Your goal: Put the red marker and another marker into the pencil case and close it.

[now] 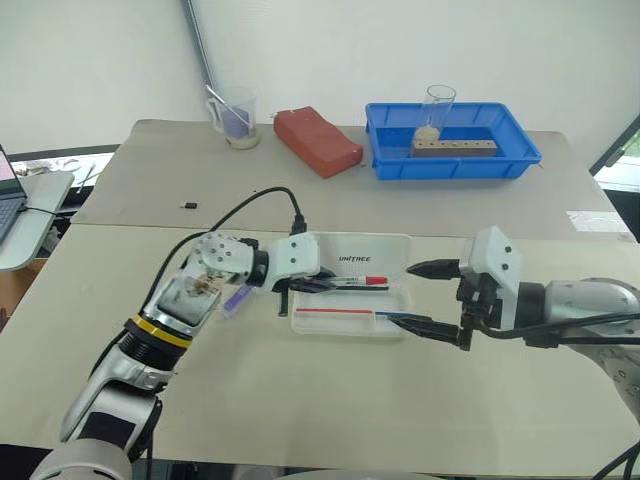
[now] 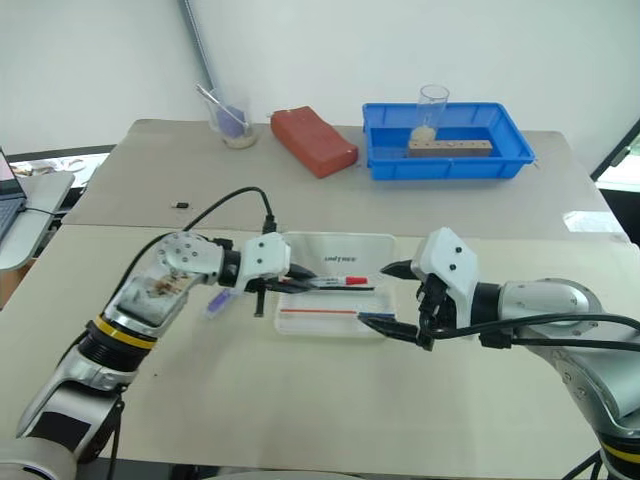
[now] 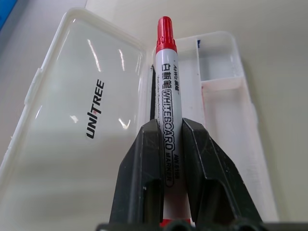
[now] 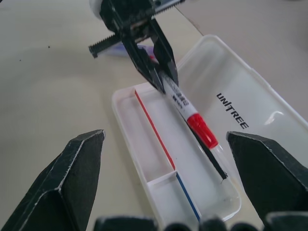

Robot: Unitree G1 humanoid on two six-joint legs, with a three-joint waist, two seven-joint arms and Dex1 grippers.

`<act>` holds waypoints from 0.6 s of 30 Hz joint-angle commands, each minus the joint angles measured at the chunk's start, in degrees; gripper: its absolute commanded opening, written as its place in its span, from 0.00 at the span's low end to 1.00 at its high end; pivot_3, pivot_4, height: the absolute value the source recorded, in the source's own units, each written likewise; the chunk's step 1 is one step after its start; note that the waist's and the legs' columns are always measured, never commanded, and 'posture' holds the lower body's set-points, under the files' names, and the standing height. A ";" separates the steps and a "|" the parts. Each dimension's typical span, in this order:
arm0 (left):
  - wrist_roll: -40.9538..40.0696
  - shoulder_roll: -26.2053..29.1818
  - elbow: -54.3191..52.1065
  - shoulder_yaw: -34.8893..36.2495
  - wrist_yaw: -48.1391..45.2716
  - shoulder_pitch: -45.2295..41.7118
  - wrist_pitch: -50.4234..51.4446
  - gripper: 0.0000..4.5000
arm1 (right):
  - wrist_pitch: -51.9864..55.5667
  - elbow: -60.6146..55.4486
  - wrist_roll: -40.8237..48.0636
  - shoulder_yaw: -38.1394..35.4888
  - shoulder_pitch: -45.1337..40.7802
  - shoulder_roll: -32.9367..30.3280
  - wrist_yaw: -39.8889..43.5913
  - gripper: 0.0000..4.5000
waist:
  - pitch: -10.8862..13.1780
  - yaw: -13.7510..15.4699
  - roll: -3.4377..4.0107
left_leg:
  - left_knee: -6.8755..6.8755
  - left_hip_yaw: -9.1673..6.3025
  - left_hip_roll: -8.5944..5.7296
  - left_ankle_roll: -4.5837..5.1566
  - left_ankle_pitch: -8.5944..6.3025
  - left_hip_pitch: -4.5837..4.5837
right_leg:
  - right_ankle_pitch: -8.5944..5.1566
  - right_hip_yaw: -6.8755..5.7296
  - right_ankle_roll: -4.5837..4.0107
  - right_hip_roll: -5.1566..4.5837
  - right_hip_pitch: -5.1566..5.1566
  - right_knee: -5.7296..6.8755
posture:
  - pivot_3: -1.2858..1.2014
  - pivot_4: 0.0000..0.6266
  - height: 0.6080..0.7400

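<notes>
The red marker (image 3: 166, 101) is pinched by its white barrel in the left gripper (image 1: 300, 287), fingers clamped on it, red cap sticking out past the tips. It's hanging over the open pencil case (image 1: 350, 325), roughly along the hinge line between the tray half and the flipped-back lid with the black lettering. Inside the case there's a thin red strip along the inner divider, a blue strip farther along it, and a thin black pen (image 4: 211, 156) just under the marker.

The purple highlighter (image 1: 237, 298) lies on the table (image 1: 300, 400) just off the case's left end, partly hidden by the left wrist.

The right gripper (image 1: 437, 297) sits at the case's right end, fingers spread wide with nothing between them.

Farther back from the case: a red brick-looking block (image 1: 318, 141), a blue tray (image 1: 520, 150) with a clear glass (image 1: 436, 112) standing in it, and a plastic cup (image 1: 235, 117).
</notes>
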 commanded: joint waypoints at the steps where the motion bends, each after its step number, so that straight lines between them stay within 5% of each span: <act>1: 0.92 -2.43 0.21 -0.42 1.17 -1.00 -0.53 0.03 | 1.50 -3.32 1.88 -1.11 -0.76 1.09 -3.15 1.00 | 0.01 0.06 -0.01 | 0.00 -0.01 -0.01 0.00 0.00 -0.01 | 0.00 0.00 0.01 0.00 0.00 0.00 | 0.52 0.24 1.00; 10: 5.25 -3.14 1.97 -2.87 1.43 0.62 -4.52 0.03 | 1.58 -3.04 1.80 -0.49 -1.30 1.62 -5.57 1.00 | 0.02 0.07 -0.02 | 0.03 -0.01 -0.01 0.00 0.00 -0.02 | 0.01 -0.01 0.02 0.00 0.01 0.00 | 0.52 0.24 1.00; 11: 5.28 -3.40 2.21 -2.65 1.63 0.53 -4.77 0.26 | 1.44 -2.91 1.71 -0.41 -1.39 1.61 -5.58 1.00 | 0.02 0.07 -0.02 | 0.03 -0.02 -0.01 0.00 0.00 -0.02 | 0.01 -0.01 0.02 0.00 0.01 0.00 | 0.52 0.24 1.00; 18: 3.40 -2.83 -0.97 -0.09 1.32 0.62 -2.71 0.96 | 0.06 -1.71 0.11 0.83 -1.66 1.67 -4.53 1.00 | 0.01 0.02 -0.01 | 0.03 -0.02 -0.01 0.00 0.00 -0.02 | 0.00 -0.02 0.03 0.00 0.02 0.00 | 0.52 0.24 1.00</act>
